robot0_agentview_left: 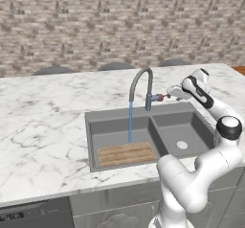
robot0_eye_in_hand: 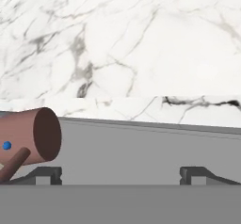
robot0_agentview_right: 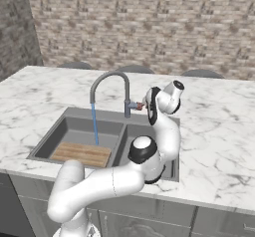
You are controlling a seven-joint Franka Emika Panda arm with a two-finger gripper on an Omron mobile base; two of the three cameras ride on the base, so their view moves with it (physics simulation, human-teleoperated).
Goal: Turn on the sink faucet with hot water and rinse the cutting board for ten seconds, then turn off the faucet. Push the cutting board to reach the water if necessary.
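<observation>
We see the board [robot0_agentview_left: 126, 154] lying flat on the floor of the sink's [robot0_agentview_left: 95, 118] left basin, against the near wall, its grooves running left to right. The water [robot0_agentview_left: 130, 121] falls as a thin blue line from the spout tip and lands on the basin floor just past the board's far edge, at about 12 o'clock from the board's middle; from the right base view the stream [robot0_agentview_right: 94, 124] ends close to that far edge, and we cannot tell whether it touches the wood [robot0_agentview_right: 81, 154].

The faucet [robot0_agentview_left: 142, 81] rises from the sink's back rim above the divider and arches toward 9 o'clock over the left basin. Its small lever [robot0_agentview_left: 160, 97], reddish at the tip, sticks out at 3 o'clock from the stem. The right basin holds a round pale drain [robot0_agentview_left: 182, 145].

Our gripper [robot0_agentview_left: 173, 92] sits just beside the lever tip, at 3 o'clock of it, level with it. In the hand view the two fingertips [robot0_eye_in_hand: 198, 173] stand well apart with nothing between them, and the reddish lever end [robot0_eye_in_hand: 33, 138] lies off at 9 o'clock, outside the left tip. So the jaws are spread and hold nothing.

Marble counter [robot0_agentview_left: 43, 126] surrounds the sink, and a brick wall [robot0_agentview_left: 95, 21] stands behind.
</observation>
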